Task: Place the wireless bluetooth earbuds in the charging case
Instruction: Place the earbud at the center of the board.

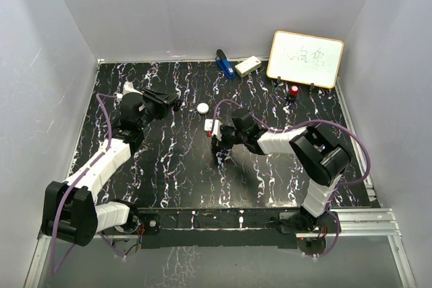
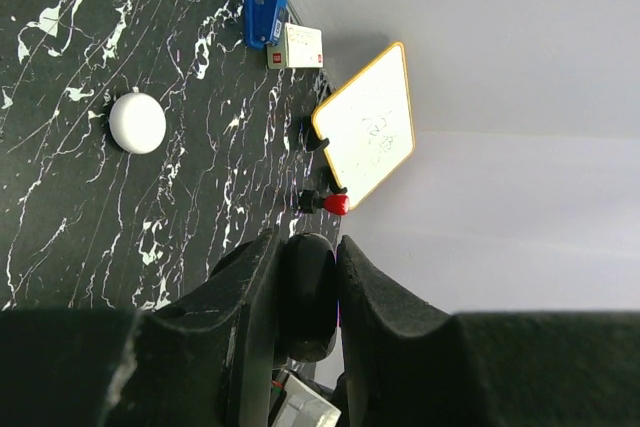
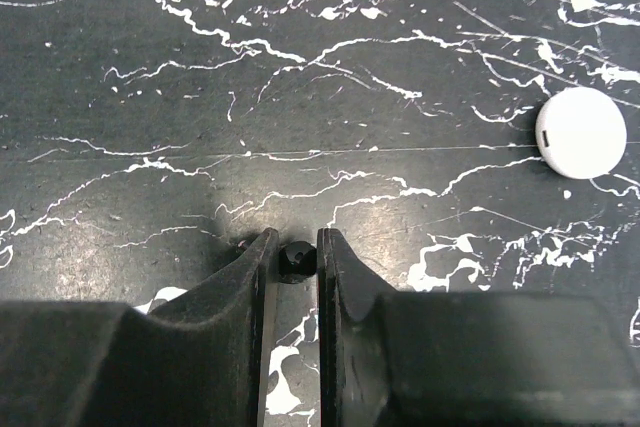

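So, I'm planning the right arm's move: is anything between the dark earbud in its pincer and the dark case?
Nothing visible: only open air lies between the right pincer, shut on the dark earbud, and the charging case in the left gripper. The case looks open, too.

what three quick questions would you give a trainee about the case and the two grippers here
1. True or false: the charging case lies on the table, held by neither gripper.
2. What does the right gripper pinch? A) the blue object B) a small dark earbud C) the whiteboard
3. Fill in: the left gripper is shut on a ___ rounded object.
Key: 1 false; 2 B; 3 dark.
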